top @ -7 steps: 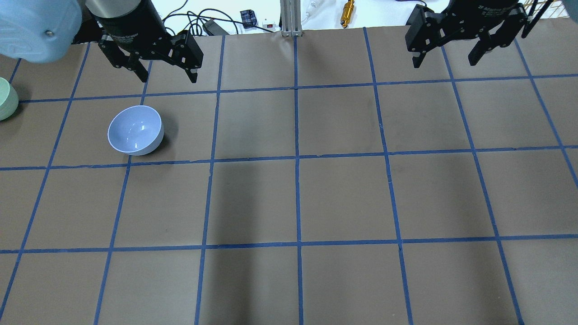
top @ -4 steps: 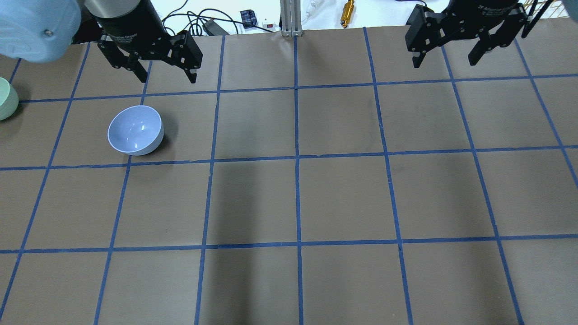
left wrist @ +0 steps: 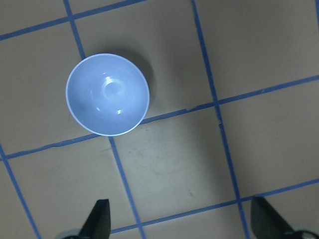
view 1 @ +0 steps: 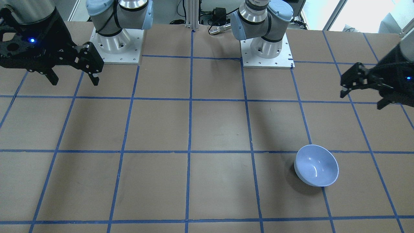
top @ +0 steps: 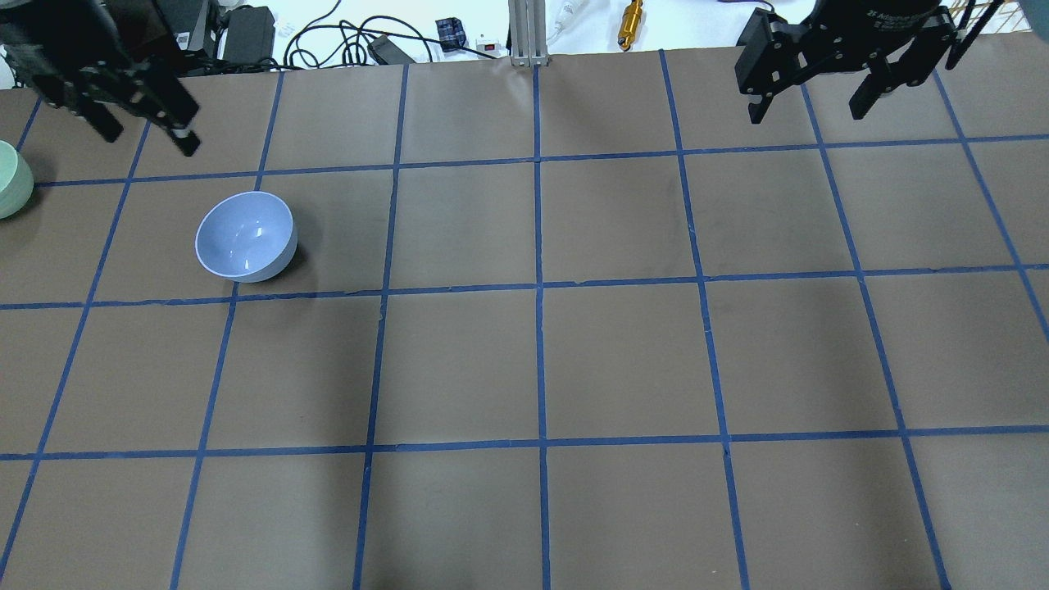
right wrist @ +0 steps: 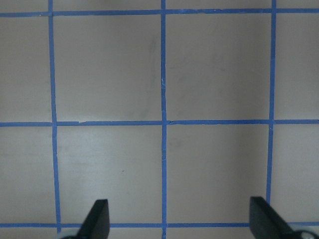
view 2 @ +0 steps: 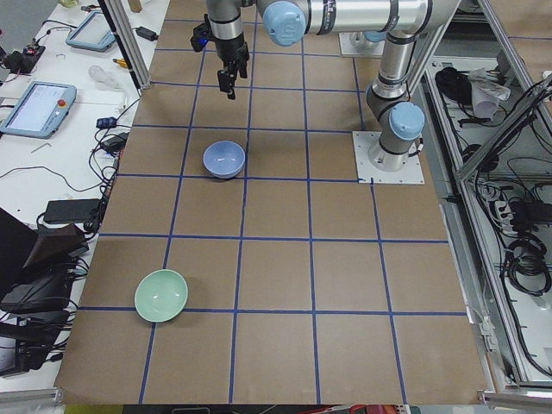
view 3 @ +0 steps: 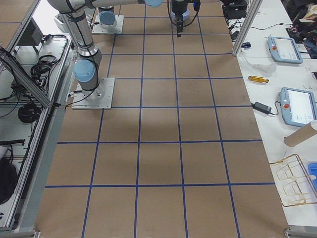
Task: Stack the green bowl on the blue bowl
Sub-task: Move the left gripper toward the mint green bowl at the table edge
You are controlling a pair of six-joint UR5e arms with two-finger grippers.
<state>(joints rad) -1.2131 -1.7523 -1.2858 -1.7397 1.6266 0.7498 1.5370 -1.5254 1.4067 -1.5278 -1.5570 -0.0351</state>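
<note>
Currently: bowls apart, both grippers spread

You'll find the green bowl upright on the table, near the end on the robot's left. In the overhead view only a sliver of it shows at the frame's left edge. The blue bowl also sits upright, well apart from the green one and farther in along the table, with a line of the blue tape grid running just beside it. Nothing is stacked yet.

Look at the left gripper: it hangs in the air above the table, short of the blue bowl on the side nearer the robot, jaws wide apart and holding nothing. Its wrist camera shows the blue bowl toward the upper left of its view.

Your right gripper hovers over bare grid squares on the opposite side, fingers likewise spread, gripping nothing.
</note>
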